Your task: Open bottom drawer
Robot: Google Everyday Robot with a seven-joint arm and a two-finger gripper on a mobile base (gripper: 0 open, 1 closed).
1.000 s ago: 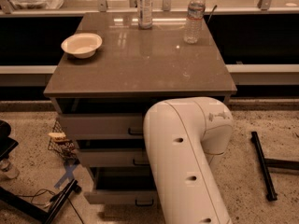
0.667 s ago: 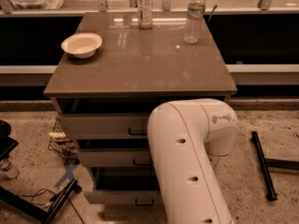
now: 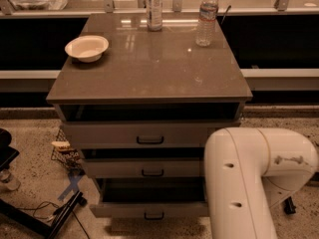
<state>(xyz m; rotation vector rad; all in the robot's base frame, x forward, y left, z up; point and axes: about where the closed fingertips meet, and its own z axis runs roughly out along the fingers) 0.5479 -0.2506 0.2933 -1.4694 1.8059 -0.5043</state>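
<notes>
Pincer out of frame; bottom drawer (image 3: 119, 210) (lowest) ajar.

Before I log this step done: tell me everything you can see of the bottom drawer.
The bottom drawer is the lowest of three, with a slim pale grey front and a small black pull handle at centre. It seems pulled partly out, a dark opening showing above its front. Its right end is hidden behind the white arm. Nothing visibly touches it; the gripper is out of view.
</notes>
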